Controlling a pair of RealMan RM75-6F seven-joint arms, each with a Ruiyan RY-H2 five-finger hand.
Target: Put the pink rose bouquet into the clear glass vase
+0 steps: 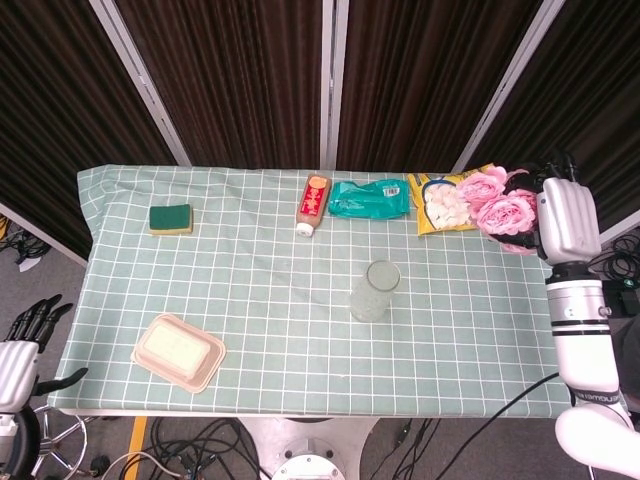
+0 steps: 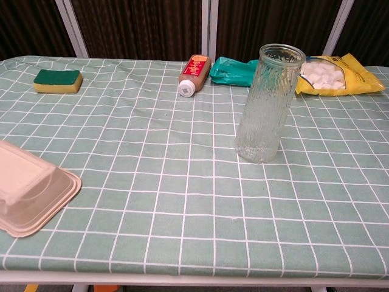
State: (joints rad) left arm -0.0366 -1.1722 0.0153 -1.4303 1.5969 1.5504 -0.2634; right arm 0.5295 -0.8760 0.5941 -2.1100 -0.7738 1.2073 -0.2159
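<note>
The clear glass vase [image 1: 374, 290] [image 2: 268, 103] stands upright near the middle of the table, with nothing in it. My right hand [image 1: 566, 217] is raised over the table's far right corner and holds the pink rose bouquet [image 1: 496, 208], whose blooms point left, over the yellow bag. Hand and bouquet are to the right of the vase and well above it; neither appears in the chest view. My left hand [image 1: 22, 342] hangs off the table's front left, fingers apart, holding nothing.
A yellow snack bag [image 1: 449, 202] [image 2: 334, 75], a teal pouch [image 1: 368, 198] and a red-labelled bottle [image 1: 314, 203] lie along the back. A green sponge [image 1: 171, 218] sits at the back left. A beige lidded box [image 1: 178, 350] [image 2: 24, 196] rests at the front left.
</note>
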